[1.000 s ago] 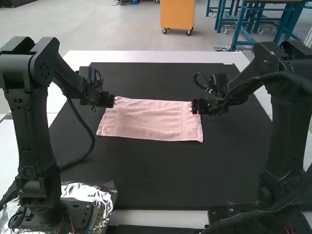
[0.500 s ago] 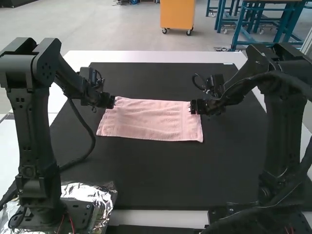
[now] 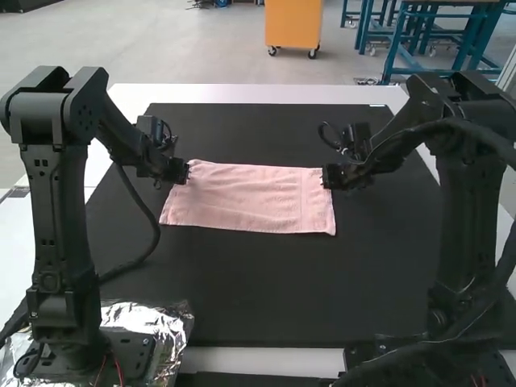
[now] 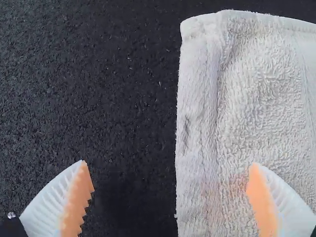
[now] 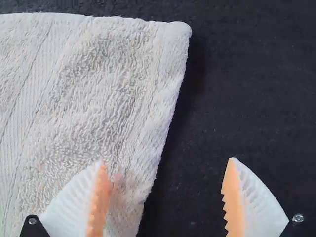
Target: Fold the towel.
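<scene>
My left claw (image 4: 169, 164) and right claw (image 5: 167, 161) sit open by towel (image 3: 250, 201), so I should pinch 2 far corners, lift level.

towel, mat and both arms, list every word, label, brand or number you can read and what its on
No text can be read on the pink towel, the black mat, the left arm or the right arm.
Small pale mark at the mat's far edge: too small to tell.
</scene>
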`<state>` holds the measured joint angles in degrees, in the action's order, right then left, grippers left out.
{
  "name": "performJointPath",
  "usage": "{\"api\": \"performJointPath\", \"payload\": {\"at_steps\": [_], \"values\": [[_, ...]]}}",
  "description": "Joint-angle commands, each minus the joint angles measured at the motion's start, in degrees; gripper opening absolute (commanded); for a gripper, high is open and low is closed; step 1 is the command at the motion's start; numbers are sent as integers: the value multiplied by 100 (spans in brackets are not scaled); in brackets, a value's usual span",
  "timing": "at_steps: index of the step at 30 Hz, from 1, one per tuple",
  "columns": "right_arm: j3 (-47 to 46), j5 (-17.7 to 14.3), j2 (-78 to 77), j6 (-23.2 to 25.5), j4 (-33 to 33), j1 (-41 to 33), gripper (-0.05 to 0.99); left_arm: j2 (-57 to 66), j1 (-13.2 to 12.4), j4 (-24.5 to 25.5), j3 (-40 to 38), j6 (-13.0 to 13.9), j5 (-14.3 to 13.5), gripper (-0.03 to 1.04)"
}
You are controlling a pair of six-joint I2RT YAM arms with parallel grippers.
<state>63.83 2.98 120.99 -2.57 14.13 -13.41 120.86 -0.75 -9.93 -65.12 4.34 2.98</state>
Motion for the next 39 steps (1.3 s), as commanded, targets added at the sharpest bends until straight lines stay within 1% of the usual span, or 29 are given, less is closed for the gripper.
{"api": "performJointPath", "payload": {"at_steps": [1,2,3,4,7,9,13,17,19,21,25,28,33,35,37,39], "values": [[-82,378,144,20,72,14,-1,157,-65,35,-80,111,-149,17],[-90,431,144,46,72,40,-2,157,-65,9,-53,111,-105,1],[-99,519,144,46,64,67,-2,166,-74,18,-36,111,106,2],[-117,519,144,55,72,84,-2,157,-83,27,-18,102,291,2],[-152,545,118,55,81,128,-2,149,-127,44,-18,93,370,2],[-169,633,83,90,81,163,-2,140,-162,53,-18,85,563,2],[-134,677,-75,160,81,154,-2,34,-162,150,-62,41,721,2],[-55,695,-366,222,90,163,-3,-159,-171,158,-88,6,783,2],[-29,739,-489,327,81,163,-3,-247,-179,246,-115,-38,809,2],[-11,827,-594,345,55,172,-3,-352,-188,361,-123,-38,967,2],[-73,950,-796,362,-51,198,-3,-555,-197,510,-80,-38,1064,2],[-126,976,-884,371,-95,242,-3,-660,-206,580,-18,-38,1099,2],[-275,1161,-1104,371,-244,418,-2,-889,-294,739,123,-30,1134,2],[-336,1169,-1218,371,-297,471,-3,-1020,-311,791,202,-12,1169,2],[-416,1292,-1324,345,-376,506,-3,-1170,-329,844,298,-3,1187,2],[-486,1345,-1429,318,-481,515,-3,-1310,-320,888,413,-3,1187,2]]}}
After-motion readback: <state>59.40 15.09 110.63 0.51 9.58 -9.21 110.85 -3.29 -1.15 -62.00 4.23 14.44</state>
